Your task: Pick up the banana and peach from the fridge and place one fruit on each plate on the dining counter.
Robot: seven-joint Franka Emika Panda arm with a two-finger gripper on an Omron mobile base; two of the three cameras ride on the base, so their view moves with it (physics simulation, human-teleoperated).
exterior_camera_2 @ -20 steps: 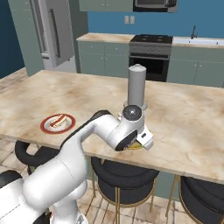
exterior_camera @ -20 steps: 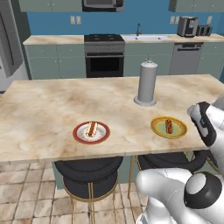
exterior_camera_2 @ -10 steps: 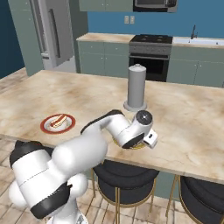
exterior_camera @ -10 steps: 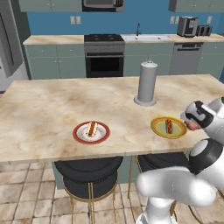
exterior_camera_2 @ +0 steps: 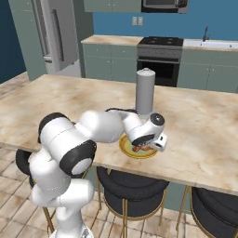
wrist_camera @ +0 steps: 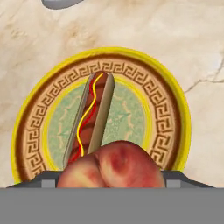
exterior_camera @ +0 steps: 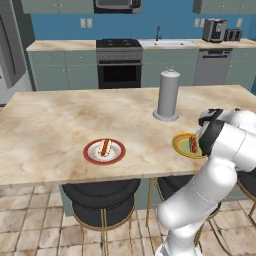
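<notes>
Hand view looked straight down on the yellow plate, patterned rim, greenish centre, a hot dog lying on it lengthwise. The peach filled the bottom of that view, sitting between the finger tips, which were mostly hidden behind it; the gripper looked closed around the peach, though contact itself wasn't visible. Whether the peach touched the plate could not be told. Left base view showed the arm's wrist blocking part of the yellow plate, no peach visible there; it also showed the red-rimmed plate with its own hot dog, well apart on the dining counter, and a grey cylinder behind. Right base view showed the gripper low over the yellow plate, fruit barely readable.
</notes>
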